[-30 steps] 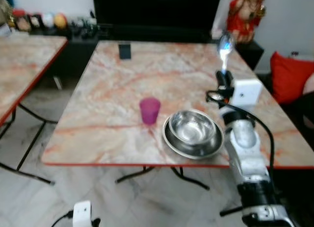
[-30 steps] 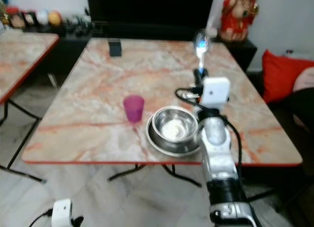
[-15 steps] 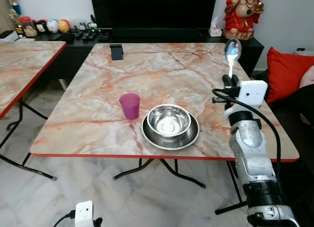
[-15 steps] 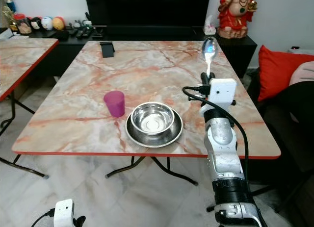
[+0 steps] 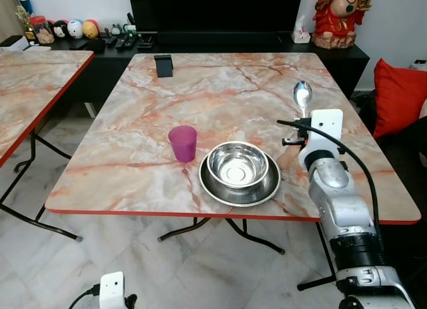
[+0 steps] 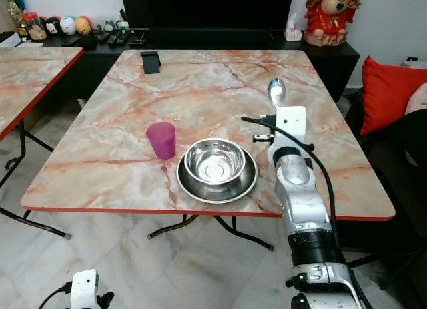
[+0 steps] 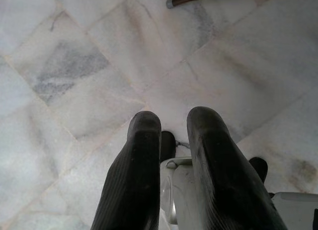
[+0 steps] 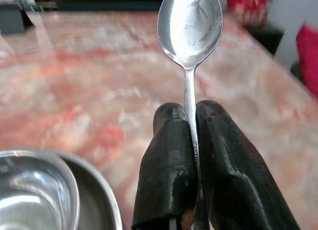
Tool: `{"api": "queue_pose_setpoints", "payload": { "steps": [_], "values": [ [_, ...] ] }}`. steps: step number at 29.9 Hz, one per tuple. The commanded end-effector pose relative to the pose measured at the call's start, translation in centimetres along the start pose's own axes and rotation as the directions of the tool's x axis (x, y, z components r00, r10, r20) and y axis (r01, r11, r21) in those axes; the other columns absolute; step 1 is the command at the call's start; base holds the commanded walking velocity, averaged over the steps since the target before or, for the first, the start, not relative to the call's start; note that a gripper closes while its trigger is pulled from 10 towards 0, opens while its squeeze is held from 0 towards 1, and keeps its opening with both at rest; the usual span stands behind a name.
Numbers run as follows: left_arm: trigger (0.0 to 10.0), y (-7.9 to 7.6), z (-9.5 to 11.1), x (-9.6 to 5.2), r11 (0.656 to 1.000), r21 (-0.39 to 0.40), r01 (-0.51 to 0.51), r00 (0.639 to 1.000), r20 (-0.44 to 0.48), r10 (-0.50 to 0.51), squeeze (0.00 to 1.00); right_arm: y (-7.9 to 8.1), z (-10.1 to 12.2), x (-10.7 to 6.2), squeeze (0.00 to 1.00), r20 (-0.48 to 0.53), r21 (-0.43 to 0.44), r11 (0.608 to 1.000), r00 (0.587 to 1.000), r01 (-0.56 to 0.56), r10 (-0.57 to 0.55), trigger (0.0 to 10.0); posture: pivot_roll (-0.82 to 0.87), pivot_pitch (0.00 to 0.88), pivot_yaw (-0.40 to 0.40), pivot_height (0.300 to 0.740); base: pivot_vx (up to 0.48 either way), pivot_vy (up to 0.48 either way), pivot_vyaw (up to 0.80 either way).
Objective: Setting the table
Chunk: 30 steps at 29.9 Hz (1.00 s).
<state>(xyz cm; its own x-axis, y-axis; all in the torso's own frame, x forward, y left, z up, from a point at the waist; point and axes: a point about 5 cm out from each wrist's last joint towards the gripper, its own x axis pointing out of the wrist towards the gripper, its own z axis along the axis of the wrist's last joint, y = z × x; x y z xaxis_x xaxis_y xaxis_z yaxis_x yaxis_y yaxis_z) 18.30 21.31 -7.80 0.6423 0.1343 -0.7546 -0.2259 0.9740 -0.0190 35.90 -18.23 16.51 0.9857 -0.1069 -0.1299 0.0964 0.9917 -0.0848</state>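
Spoon point(image 8: 190, 26) is clamped by its handle between the two black fingers point(image 8: 169, 155) of the right gripper point(image 8: 191, 121), bowl end upward, and is held above the table point(image 5: 220, 89) just right of the steel dishes. At the far left a second marbled table point(image 5: 33, 89) is seen. On the main table, a black phone stand point(image 5: 163, 65) is placed near the far edge, a pink cup point(image 5: 183, 143) is set left of centre, and beside it a steel bowl point(image 5: 237, 165) is nested in a steel plate point(image 5: 263, 192). The left gripper point(image 7: 174, 128) hangs low over the tiled floor point(image 7: 74, 66), its fingers parted slightly around nothing. A red cushion point(image 5: 399, 95) is seen at the far right.
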Motion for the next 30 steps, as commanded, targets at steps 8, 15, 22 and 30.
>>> {"api": "queue_pose_setpoints", "payload": {
  "steps": [8,15,22,30],
  "values": [
    [10.0,0.1,-0.4,-0.1,1.000,-0.006,-0.002,1.000,-0.025,0.002,0.00,0.4,-3.0,-0.8,0.00,-0.187,0.053,0.998,0.981,-0.037,0.047,10.0,-0.01,0.040,0.007,0.740,0.000,0.000,0.00],
    [10.0,0.1,-0.4,-0.1,1.000,-0.013,-0.006,1.000,-0.023,0.006,0.00,0.3,-3.8,-1.1,0.00,-0.255,0.058,0.998,0.966,-0.039,0.053,10.0,-0.01,0.055,0.005,0.740,0.000,0.000,0.00],
    [10.0,0.1,-0.5,-0.1,1.000,-0.013,-0.002,1.000,-0.025,0.002,0.00,0.5,-4.6,-1.1,0.00,-0.320,0.149,0.987,0.942,-0.054,0.100,10.0,-0.01,0.054,0.003,0.740,0.000,0.000,0.00],
    [10.0,0.0,-0.5,-0.1,1.000,-0.013,-0.001,1.000,-0.024,0.001,0.00,0.5,-5.2,-1.0,0.00,-0.348,0.172,0.984,0.932,-0.045,0.104,10.0,-0.01,0.056,0.000,0.740,0.000,0.000,0.00]
  ]
}}
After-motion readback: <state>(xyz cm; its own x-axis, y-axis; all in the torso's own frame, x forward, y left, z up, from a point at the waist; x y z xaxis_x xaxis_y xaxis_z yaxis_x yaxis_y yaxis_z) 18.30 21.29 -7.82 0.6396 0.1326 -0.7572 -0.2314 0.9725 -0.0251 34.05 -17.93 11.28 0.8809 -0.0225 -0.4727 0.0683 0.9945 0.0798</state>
